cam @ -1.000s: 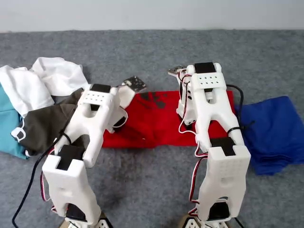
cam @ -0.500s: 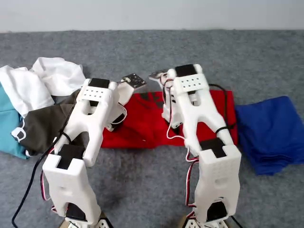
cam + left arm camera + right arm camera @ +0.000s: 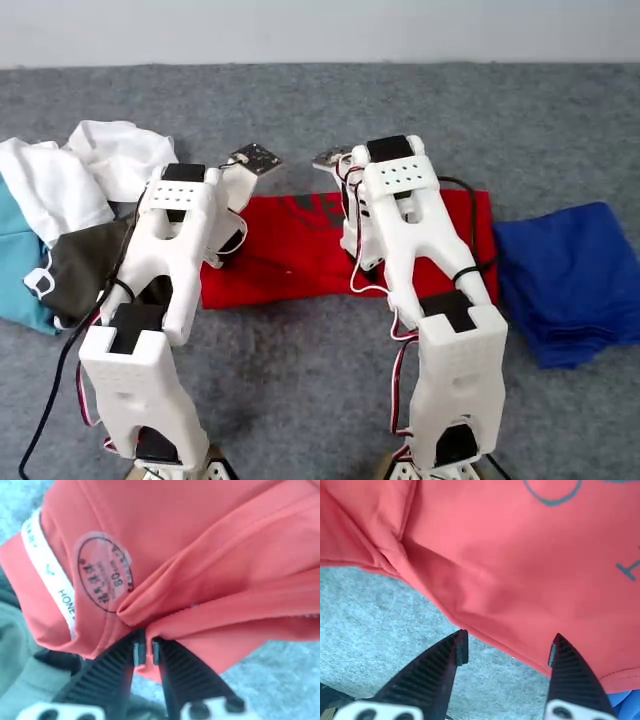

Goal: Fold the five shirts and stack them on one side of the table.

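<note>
A red shirt [image 3: 300, 255] lies spread across the middle of the grey table. My left gripper [image 3: 145, 652] is shut on a bunched fold of the red shirt [image 3: 200, 555] near its collar label, at the shirt's left end. My right gripper [image 3: 507, 650] hangs open just over the near edge of the red shirt [image 3: 520, 555], with only cloth and table below it. A folded blue shirt [image 3: 565, 280] rests at the right side. At the left lies a loose heap: a white shirt [image 3: 120, 160], a teal one [image 3: 15, 250] and a dark olive one [image 3: 85, 265].
The left arm [image 3: 180, 230] stands over the border between the heap and the red shirt. The right arm [image 3: 400, 200] stands over the red shirt's right half. Bare grey table [image 3: 300, 110] stretches behind the shirts, with a pale wall at the far edge.
The left arm has shifted left, dragging the red shirt's left end with it. The right arm swung left about a second ago and has since kept still.
</note>
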Available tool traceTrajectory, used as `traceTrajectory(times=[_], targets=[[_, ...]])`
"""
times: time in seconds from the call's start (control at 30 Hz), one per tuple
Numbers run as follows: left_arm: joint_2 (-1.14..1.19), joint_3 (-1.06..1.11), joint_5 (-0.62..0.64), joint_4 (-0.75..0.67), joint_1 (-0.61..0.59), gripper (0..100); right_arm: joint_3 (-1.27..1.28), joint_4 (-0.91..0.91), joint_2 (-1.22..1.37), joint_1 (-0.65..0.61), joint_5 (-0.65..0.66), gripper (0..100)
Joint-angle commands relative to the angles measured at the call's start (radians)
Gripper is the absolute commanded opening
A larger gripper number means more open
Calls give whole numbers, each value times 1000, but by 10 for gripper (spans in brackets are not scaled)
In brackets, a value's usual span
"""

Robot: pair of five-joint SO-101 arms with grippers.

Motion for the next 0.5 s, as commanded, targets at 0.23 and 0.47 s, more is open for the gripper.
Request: traceTrajectory(times=[0.23,0.47], targets=[[-5,-48,112,-11,-9,157,-9,36,-65,-10,12,266],[-17,-166,187,0,-28,158,-9,39,-65,-12,14,266]])
